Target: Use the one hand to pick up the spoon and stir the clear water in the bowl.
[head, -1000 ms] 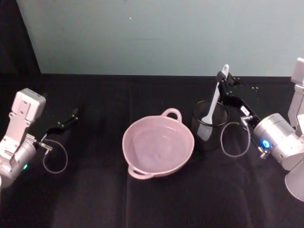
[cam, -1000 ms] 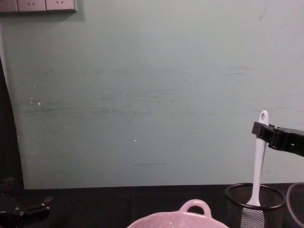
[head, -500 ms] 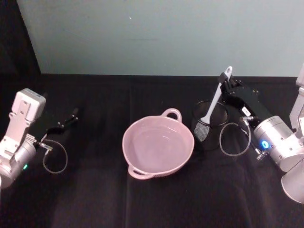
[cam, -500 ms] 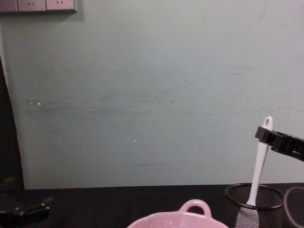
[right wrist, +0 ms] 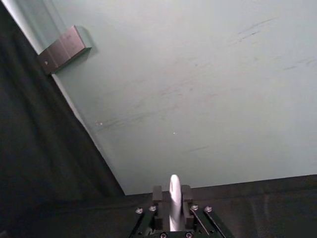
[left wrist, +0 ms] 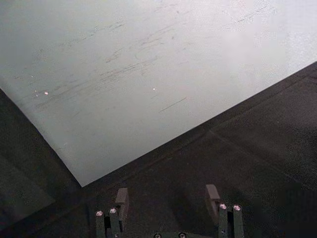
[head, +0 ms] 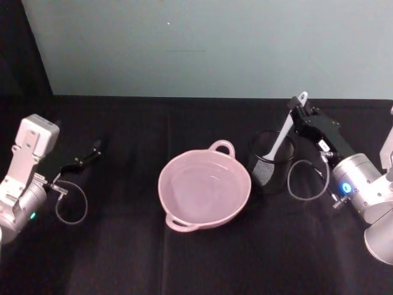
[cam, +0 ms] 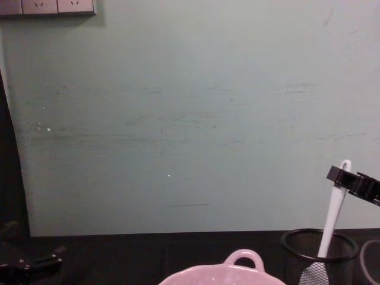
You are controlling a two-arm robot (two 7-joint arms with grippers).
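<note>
My right gripper (head: 297, 110) is letting go of the spoon (head: 282, 136) handle near its tip; I should leave it standing in the mesh cup (head: 271, 161), then back the gripper away. Left gripper (head: 92, 150) idles, jaws apart.

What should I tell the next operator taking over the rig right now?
Right tool: opening to let go of the spoon near the handle tip; its head sits in the black mesh cup, handle leaning right.
Left tool: open, parked at far left, holding nothing.
Bowl: centre of the table, left of the cup, water untouched.
Done: spoon stood in the cup.
Left: finish letting go, back the gripper away.
</note>
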